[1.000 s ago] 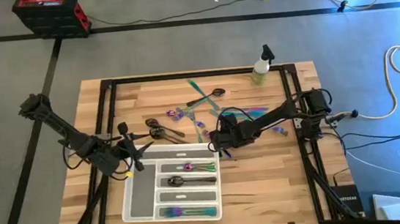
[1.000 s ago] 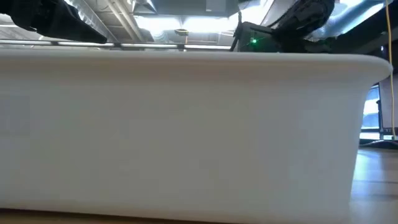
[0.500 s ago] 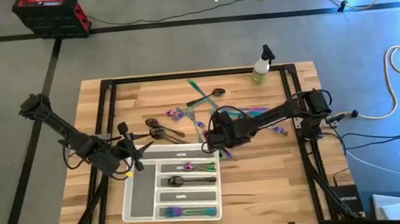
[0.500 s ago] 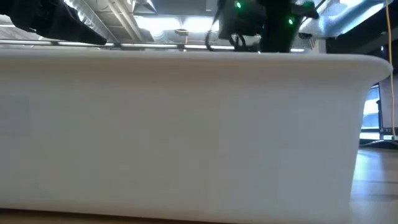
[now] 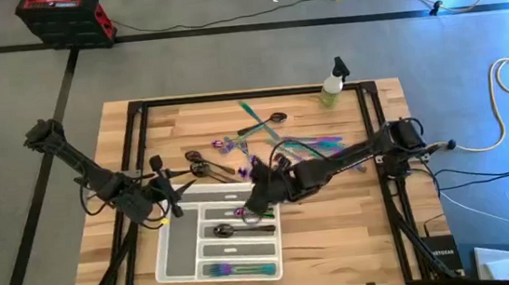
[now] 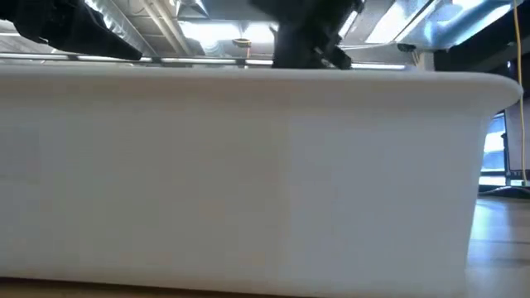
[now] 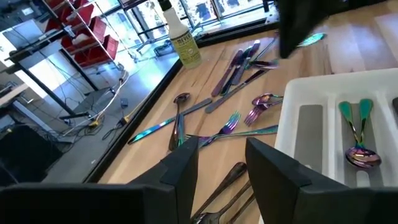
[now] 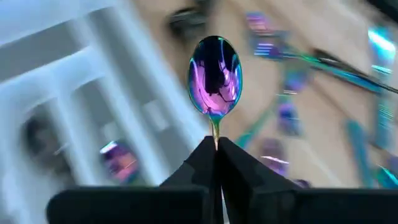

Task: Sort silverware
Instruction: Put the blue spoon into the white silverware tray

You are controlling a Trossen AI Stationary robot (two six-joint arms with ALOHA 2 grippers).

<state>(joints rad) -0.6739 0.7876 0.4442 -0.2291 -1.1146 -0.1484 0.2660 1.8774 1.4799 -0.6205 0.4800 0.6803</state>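
On the table (image 5: 355, 217), spray bottle (image 5: 331, 85) stands beyond scattered silverware (image 5: 263, 132).

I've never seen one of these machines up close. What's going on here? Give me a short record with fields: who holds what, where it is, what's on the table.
right gripper: shut on an iridescent spoon, held by the handle, bowl pointing away, above the tray's far right corner
left gripper: open, empty, waiting at the tray's far left corner
tray: white, with compartments, some already holding silverware
loose silverware: scattered on the wooden table beyond the tray
spray bottle: upright near the table's far edge
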